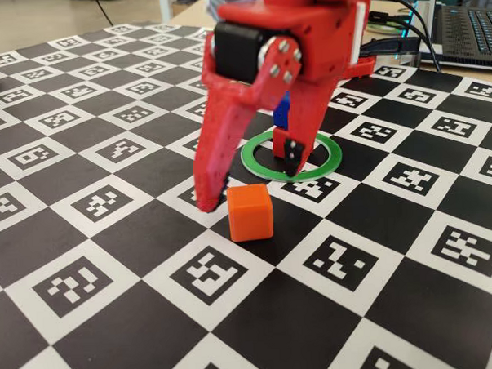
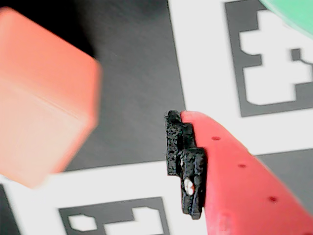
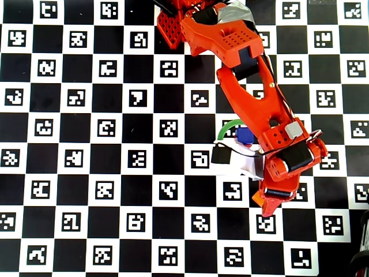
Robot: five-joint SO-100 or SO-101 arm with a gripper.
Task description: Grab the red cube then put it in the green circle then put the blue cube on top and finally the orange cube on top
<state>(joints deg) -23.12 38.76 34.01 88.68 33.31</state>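
A lab: marker-printed checkerboard tabletop, laptop behind.

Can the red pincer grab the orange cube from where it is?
Probably yes. The pincer is open and low, and the orange cube sits on the board right beside one finger, with nothing between them.

Red printed arm with black servos, silver screws, and black-padded claw tips
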